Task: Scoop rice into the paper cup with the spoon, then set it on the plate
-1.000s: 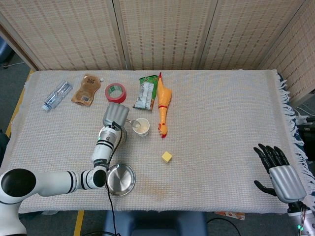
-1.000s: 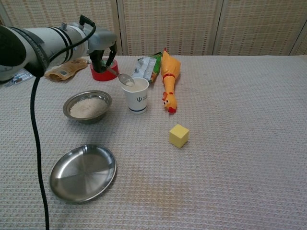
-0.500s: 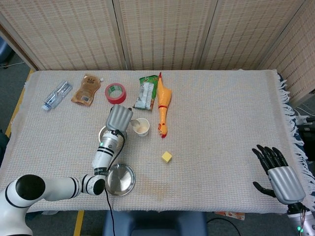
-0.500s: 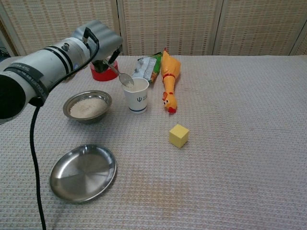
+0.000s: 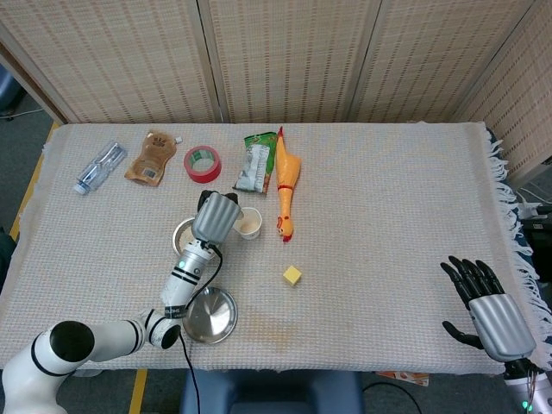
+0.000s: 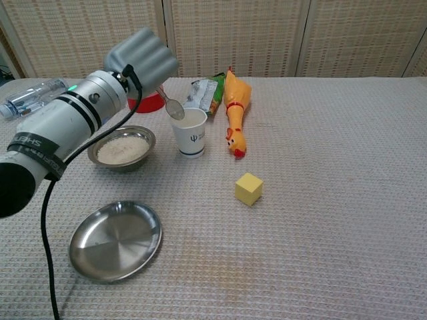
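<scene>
While your left hand point(image 6: 141, 59) pinched the spoon point(image 6: 172, 107), its bowl hung over the paper cup point(image 6: 189, 133), and the fingers hid behind the hand's back. Your right hand point(image 5: 490, 309) lay spread and holding nothing far across the table, with the plate point(image 6: 115, 239) near your left forearm.

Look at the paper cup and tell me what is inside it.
The paper cup shows pale rice well below its rim, and the spoon held by the left hand hangs over its mouth. How deep the rice goes is hidden by the wall.
</scene>
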`<state>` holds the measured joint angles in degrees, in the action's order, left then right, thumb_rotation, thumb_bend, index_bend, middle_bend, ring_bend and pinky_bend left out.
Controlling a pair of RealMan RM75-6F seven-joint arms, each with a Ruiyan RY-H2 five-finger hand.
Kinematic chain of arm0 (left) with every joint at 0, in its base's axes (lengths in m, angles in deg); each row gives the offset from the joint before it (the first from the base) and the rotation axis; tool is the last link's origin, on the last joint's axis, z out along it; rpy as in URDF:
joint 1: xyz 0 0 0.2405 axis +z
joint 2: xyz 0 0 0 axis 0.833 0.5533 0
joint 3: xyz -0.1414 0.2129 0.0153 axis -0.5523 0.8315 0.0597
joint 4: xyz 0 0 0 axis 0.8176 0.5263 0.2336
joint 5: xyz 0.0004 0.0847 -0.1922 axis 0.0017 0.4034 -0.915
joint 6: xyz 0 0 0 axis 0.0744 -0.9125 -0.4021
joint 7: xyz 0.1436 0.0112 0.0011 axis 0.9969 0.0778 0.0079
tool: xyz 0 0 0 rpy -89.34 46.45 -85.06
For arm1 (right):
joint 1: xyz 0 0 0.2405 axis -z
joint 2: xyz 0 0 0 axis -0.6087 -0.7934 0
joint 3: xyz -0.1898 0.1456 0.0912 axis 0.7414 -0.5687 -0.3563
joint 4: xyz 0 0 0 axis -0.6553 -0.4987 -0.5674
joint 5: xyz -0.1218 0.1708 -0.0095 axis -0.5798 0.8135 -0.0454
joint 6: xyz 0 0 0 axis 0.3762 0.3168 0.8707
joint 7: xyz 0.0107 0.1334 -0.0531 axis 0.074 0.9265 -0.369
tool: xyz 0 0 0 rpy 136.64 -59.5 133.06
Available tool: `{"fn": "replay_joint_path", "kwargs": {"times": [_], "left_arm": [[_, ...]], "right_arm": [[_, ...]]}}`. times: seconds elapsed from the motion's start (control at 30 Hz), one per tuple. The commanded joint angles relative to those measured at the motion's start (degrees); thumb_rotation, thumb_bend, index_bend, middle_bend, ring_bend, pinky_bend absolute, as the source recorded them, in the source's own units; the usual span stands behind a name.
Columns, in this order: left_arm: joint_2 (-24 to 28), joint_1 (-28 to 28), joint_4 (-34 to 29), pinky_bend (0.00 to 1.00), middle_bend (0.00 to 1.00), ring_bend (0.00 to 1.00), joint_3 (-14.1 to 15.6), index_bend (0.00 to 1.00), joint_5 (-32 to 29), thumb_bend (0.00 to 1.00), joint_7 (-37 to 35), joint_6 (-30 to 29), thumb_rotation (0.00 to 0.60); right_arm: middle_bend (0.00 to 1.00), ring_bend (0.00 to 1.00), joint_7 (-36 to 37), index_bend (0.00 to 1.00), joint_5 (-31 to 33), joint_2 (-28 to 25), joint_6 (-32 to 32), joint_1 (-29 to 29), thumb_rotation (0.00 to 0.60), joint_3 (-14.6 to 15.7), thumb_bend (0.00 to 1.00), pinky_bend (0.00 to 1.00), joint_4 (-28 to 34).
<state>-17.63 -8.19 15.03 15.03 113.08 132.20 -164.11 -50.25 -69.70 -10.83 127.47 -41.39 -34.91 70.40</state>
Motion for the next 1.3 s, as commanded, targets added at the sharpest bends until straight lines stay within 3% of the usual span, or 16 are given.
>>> {"fn": "replay_joint_path", "kwargs": {"times": [0.03,0.3,0.5,0.6,0.77,1.03,1.13,1.3], "left_arm": [[-1.9,1.2,3.1,1.0,1.0,1.0,0.1,0.65,2.9,0.41,1.0,-0.4,0.6],[-3.3,3.0,5.3,1.0,1.0,1.0,-2.3,0.65,6.9,0.41,1.4,-0.6,0.6],[-0.4,4.5,0.7,1.0,1.0,1.0,-6.1,0.65,8.7,0.41,0.4,-3.3,0.6],[3.8,6.3,-7.6,1.0,1.0,1.0,-9.5,0.65,6.1,0.41,-1.5,-2.7,0.6],[15.8,11.5,-30.2,1.0,1.0,1.0,-15.2,0.65,-7.4,0.42,-6.7,3.8,0.6],[30.3,17.1,-51.5,1.0,1.0,1.0,-12.3,0.64,-17.3,0.41,-16.0,14.7,0.6],[31.6,17.8,-54.4,1.0,1.0,1.0,-10.4,0.64,-16.3,0.41,-18.5,16.3,0.6],[29.5,19.0,-55.9,1.0,1.0,1.0,-7.5,0.64,-14.4,0.41,-22.2,17.2,0.6]], "right_arm": [[0.0,0.0,0.1,0.0,-0.1,-0.1,0.3,0.1,0.6,0.0,0.1,0.0,0.0],[0.0,0.0,0.6,0.0,-0.2,-0.3,0.3,0.1,0.6,0.0,0.1,0.0,-0.1],[0.0,0.0,0.3,0.0,0.0,-0.2,0.6,0.3,0.6,-0.2,0.1,0.0,-0.3],[0.0,0.0,-0.2,0.0,0.7,0.0,0.7,0.3,0.6,-0.6,0.1,0.0,-0.3],[0.0,0.0,-0.2,0.0,0.9,0.0,0.4,0.2,0.6,-0.6,0.1,0.0,-0.2],[0.0,0.0,-0.8,0.0,0.1,0.5,0.0,0.0,0.6,-0.3,0.11,0.0,0.1],[0.0,0.0,-1.2,0.0,-0.6,0.6,0.2,0.1,0.6,-0.1,0.11,0.0,0.2],[0.0,0.0,-1.1,0.0,-1.5,0.7,0.6,0.2,0.6,0.2,0.11,0.0,0.2]]}}
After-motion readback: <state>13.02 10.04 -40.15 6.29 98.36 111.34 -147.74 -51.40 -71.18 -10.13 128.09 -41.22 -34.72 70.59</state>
